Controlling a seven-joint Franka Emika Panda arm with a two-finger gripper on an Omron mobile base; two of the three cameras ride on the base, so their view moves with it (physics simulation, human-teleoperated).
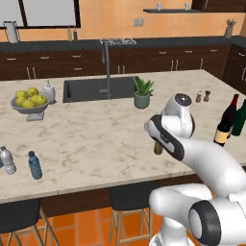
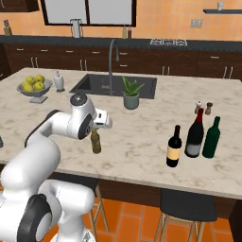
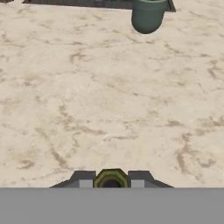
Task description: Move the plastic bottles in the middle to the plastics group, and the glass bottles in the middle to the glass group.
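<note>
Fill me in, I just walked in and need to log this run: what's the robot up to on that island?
The gripper is shut on the short olive-brown beer bottle, holding it by the neck over the middle of the marble counter. To its right, the black wine bottle with the tan label stands beside the red-topped wine bottle and the green bottle. The blue water bottle stands next to the clear water bottle at the left end.

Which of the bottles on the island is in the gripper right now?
The short olive-brown beer bottle, clamped at its neck by the gripper. The wine bottles and water bottles all stand free on the counter.
</note>
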